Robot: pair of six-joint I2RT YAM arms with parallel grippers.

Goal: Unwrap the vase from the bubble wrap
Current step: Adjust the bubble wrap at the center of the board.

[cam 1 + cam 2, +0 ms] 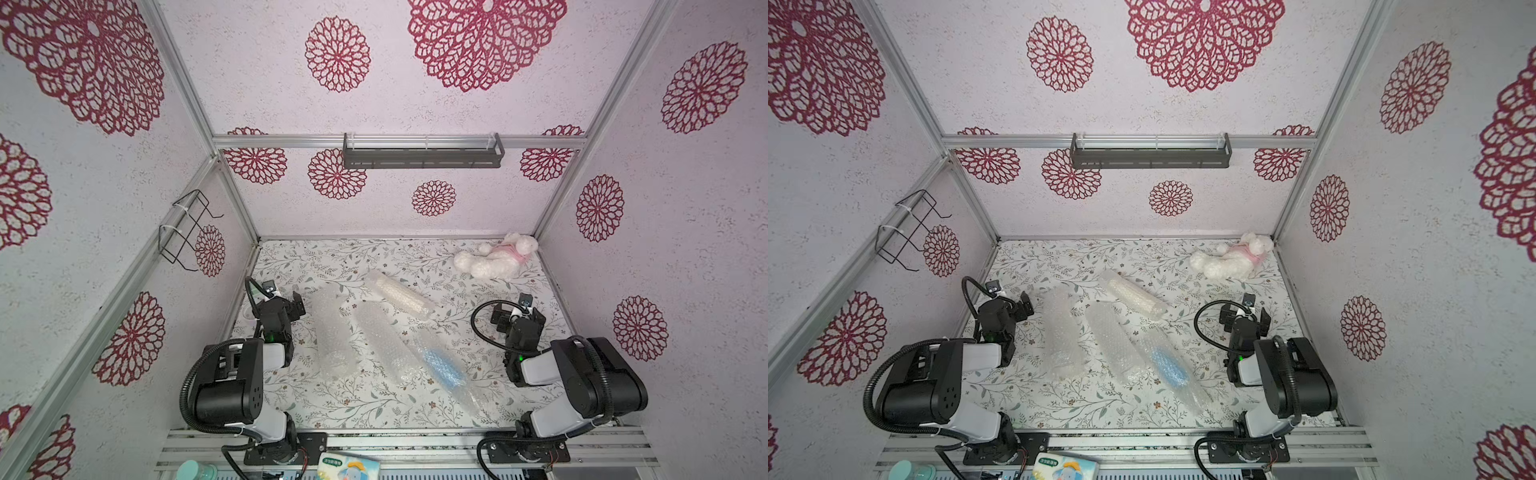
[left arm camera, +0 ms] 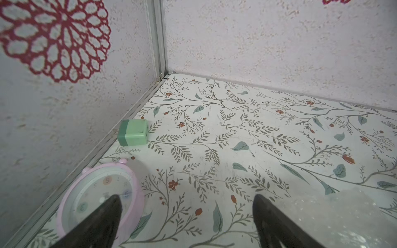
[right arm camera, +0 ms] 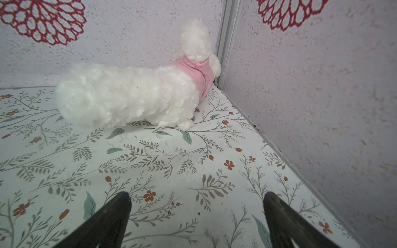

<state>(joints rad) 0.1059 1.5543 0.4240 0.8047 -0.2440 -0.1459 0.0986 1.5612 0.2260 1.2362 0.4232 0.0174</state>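
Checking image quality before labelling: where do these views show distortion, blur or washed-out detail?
In both top views, wide-angle distortion splays the frame posts, and the clear bubble wrap hardly stands out from the patterned table; in the left wrist view, the bubble wrap is soft with glare specks; in the right wrist view, the white plush toy looks washed out.

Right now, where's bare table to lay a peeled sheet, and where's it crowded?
Crowded: the middle, under bubble wrap bundles. Bare: the far strip of table along the back wall, left of the plush toy; the patch between that toy and the right gripper; the near edge in front of the bundles.
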